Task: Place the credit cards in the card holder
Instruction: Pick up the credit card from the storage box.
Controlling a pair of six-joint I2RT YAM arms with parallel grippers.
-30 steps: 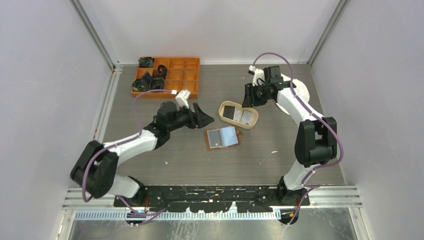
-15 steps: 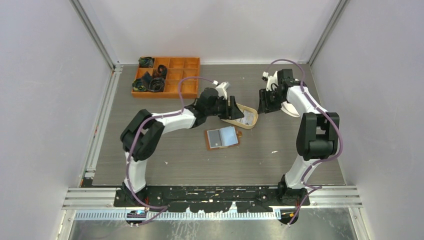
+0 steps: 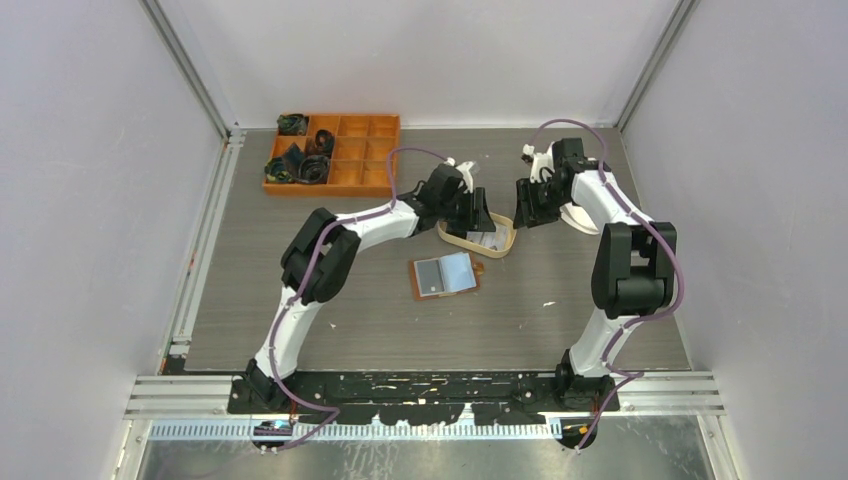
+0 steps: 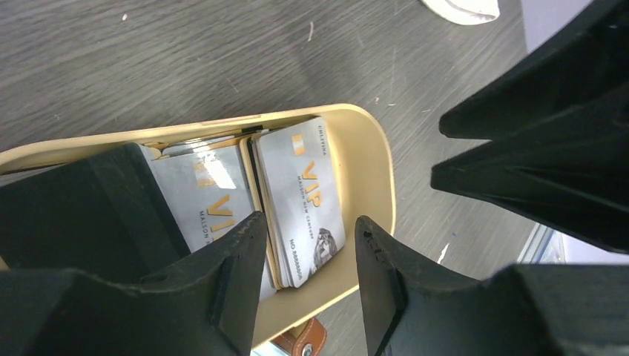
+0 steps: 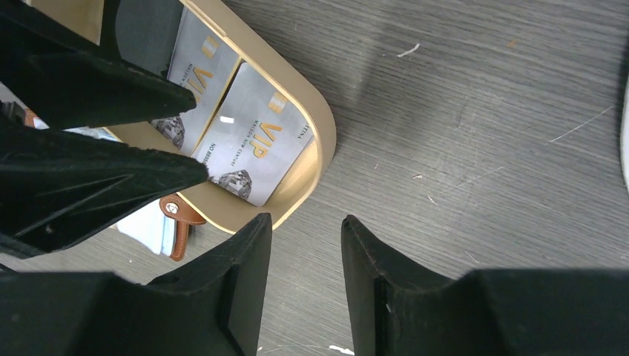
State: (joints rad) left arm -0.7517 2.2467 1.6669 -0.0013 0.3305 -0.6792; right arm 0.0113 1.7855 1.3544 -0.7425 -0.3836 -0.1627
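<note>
Reaching into the tray (image 3: 503, 248), the left pincer (image 4: 308, 237) hangs low over the grey cards (image 4: 303, 199) that lie side by side in it. Its jaws are apart and hold nothing, and they straddle the card nearest the tray's rounded end. The right pincer (image 5: 304, 226) hovers over bare counter (image 3: 350, 320) just beside that end, also released and empty. The holder (image 3: 446, 274) lies open just on the near side of the tray, with a dark grey and a pale blue card showing on its inner faces. The step in hand looks like picking the next card out of the tray. That probably calls for going down a little, pinching only the top card by its edges, and lifting it over the rim without dragging its neighbour. It can then go to a free pocket of the holder.
</note>
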